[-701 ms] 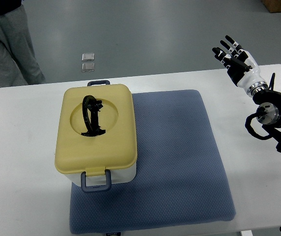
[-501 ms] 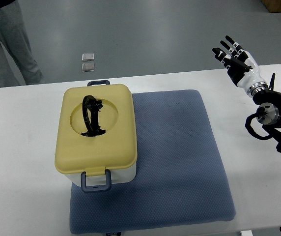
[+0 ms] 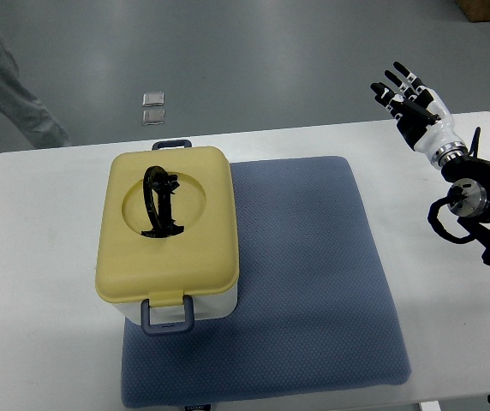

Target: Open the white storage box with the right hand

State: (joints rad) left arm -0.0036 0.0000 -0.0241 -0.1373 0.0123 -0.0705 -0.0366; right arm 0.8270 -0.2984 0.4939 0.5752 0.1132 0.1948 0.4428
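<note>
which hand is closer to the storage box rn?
Right. The right hand, fingers spread, is over the table's far right corner, well away from the storage box on the mat's left side. The left hand isn't in view.

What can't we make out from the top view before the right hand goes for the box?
- Storage box contents: hidden by the shut yellow lid.
- Far latch: mostly hidden behind the lid's edge.
- Right hand: fingers spread, but its arm is cut off by the right edge.
- Left arm: outside the frame.
- Person: cut off at the top left corner.
- Two small floor items: too small to identify.
</note>
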